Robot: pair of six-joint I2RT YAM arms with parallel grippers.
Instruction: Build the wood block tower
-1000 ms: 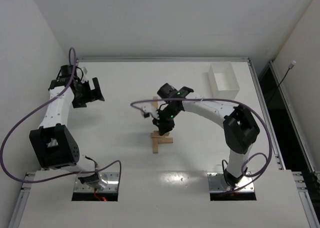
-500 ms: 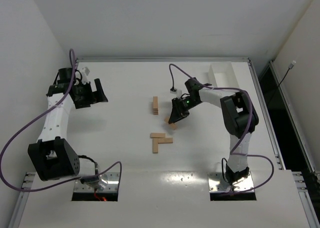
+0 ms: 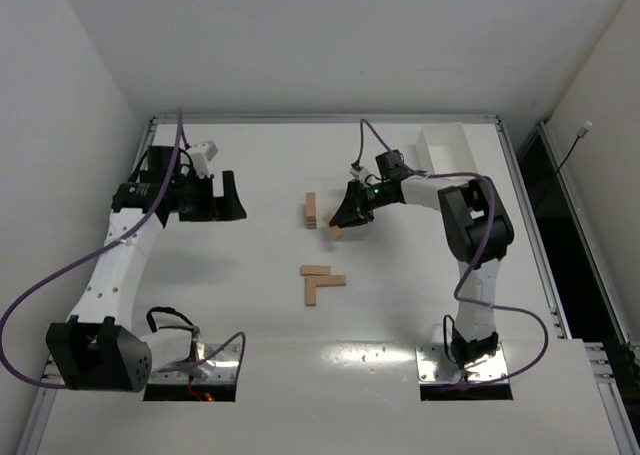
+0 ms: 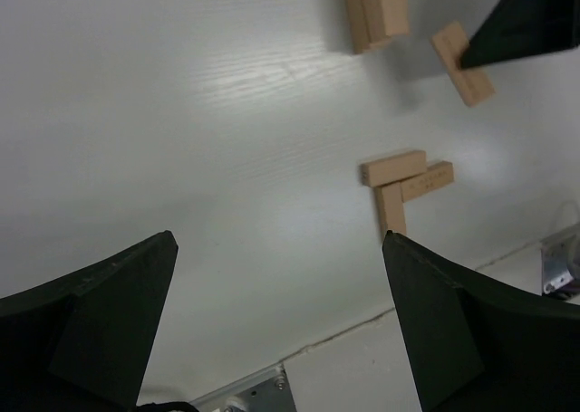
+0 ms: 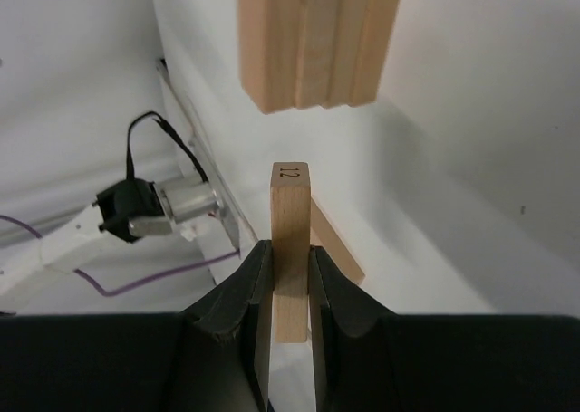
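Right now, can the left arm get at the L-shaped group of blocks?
Probably yes. The left gripper is open and empty, bare table lies between it and the L-shaped group, and the right gripper, holding a block, is farther back.

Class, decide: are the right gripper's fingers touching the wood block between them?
Touching. The right wrist view shows both fingers pressed flat against the sides of the wood block, with no gap on either side.

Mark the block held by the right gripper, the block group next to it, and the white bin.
held block (image 5: 290,217), right wrist view, narrow side face.
block group (image 3: 311,211), top external view, top face.
white bin (image 3: 445,135), top external view, far wall.
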